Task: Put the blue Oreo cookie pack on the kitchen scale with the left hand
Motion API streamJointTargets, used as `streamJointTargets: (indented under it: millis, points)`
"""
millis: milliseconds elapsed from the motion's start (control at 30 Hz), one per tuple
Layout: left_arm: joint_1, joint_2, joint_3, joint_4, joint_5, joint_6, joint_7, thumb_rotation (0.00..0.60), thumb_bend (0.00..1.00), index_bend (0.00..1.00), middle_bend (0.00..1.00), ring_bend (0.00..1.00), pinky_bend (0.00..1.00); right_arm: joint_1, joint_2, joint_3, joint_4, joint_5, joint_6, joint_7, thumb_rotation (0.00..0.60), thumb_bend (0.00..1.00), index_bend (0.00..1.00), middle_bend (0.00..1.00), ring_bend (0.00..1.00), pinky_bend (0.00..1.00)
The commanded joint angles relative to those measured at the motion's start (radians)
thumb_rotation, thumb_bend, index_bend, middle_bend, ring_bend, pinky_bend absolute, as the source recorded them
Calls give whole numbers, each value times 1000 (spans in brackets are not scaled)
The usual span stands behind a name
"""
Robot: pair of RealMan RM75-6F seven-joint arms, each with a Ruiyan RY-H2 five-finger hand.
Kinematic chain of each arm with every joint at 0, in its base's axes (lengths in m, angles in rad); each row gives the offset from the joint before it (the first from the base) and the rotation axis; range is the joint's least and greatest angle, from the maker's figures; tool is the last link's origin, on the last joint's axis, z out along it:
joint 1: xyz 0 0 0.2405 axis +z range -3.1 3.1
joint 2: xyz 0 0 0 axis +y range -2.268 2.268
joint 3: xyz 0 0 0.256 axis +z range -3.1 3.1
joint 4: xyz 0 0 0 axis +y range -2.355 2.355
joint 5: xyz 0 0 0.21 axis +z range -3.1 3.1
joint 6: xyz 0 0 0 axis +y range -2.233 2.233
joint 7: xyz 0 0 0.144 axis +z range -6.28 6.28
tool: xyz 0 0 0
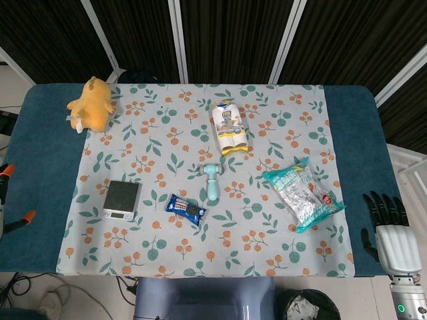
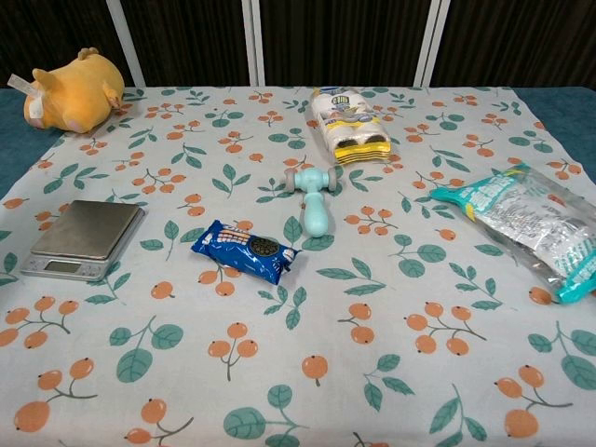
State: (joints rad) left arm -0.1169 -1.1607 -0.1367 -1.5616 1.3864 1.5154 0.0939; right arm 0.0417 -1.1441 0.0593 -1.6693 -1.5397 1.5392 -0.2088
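The blue Oreo cookie pack (image 1: 186,209) (image 2: 248,250) lies flat on the floral cloth, near the front middle of the table. To its left stands the small silver kitchen scale (image 1: 121,199) (image 2: 84,238) with nothing on its plate. My right hand (image 1: 390,233) hangs beyond the table's right edge in the head view, fingers straight and apart, holding nothing. My left hand shows only at the left edge of the head view.
A light-blue toy hammer (image 1: 211,183) (image 2: 313,198) lies just right of the pack. A clear and teal snack bag (image 1: 303,194) (image 2: 531,226) sits at the right, a yellow and white packet (image 1: 229,128) (image 2: 347,125) at the back, an orange plush toy (image 1: 92,105) (image 2: 71,91) at the back left.
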Motion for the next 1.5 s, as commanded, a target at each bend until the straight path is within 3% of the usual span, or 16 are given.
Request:
streamJointTargets:
  millis: [33, 867, 1000, 1200, 1500]
  points:
    - [2, 1, 3, -3, 4, 3, 1, 600, 115, 54, 42, 0, 61, -1, 2, -3, -2, 2, -4, 1, 600, 587, 4, 72, 14, 0]
    - [-11, 8, 36, -30, 66, -21, -19, 600, 76, 50, 43, 0, 61, -13, 29, 3, -21, 15, 11, 25, 600, 588, 4, 72, 14, 0]
    - [-59, 31, 41, -51, 113, -76, 10, 600, 75, 50, 45, 0, 61, -13, 30, 3, -22, 16, 10, 23, 600, 587, 4, 72, 14, 0]
    - [-192, 97, 18, -175, 141, -258, 81, 600, 75, 49, 58, 0, 62, -9, 24, -2, -22, 13, 0, 15, 600, 588, 4, 72, 14, 0]
    - [-399, 79, -43, -330, -31, -556, 352, 600, 75, 49, 70, 0, 95, -10, 23, 1, -22, 16, 3, 11, 600, 587, 4, 72, 14, 0]
